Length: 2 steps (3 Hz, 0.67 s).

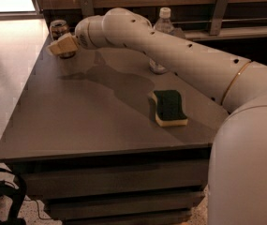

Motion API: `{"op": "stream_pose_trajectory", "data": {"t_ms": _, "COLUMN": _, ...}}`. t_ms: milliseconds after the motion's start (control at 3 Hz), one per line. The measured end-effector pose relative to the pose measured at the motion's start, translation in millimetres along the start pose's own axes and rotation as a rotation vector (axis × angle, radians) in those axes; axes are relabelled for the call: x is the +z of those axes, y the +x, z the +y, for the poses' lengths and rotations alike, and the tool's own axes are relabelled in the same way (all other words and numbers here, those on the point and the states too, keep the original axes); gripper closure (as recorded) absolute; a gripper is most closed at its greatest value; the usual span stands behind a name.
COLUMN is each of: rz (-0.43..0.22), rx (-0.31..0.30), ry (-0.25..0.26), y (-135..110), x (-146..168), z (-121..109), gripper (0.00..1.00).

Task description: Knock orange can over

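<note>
- The small orange-brown metallic drink can [59,29] stands upright at the counter's 11 o'clock corner.
- The robot's beige hand [63,45] sits at the can's 6 o'clock, overlapping its lower body; whether it is open or closed cannot be told, nor whether it touches the can.
- The white jointed arm [170,50] reaches across from 4 o'clock.
- A clear plastic water bottle with a white cap [164,18] stands at 1 o'clock, partly behind the arm.
- A green-topped yellow sponge [169,108] lies flat on the grey counter [77,121] near 4 o'clock, well apart from the can.
</note>
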State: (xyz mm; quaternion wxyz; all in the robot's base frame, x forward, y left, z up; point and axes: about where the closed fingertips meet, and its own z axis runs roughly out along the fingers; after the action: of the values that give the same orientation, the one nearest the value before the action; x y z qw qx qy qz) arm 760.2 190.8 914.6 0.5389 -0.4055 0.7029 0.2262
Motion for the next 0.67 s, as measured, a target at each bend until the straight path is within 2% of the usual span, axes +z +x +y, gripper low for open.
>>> {"op": "stream_pose_trajectory", "data": {"t_ms": 667, "rz": -0.033, "rx": -0.001, "ry": -0.003, "y": 5, "x": 35, "z": -5, "gripper": 0.00}}
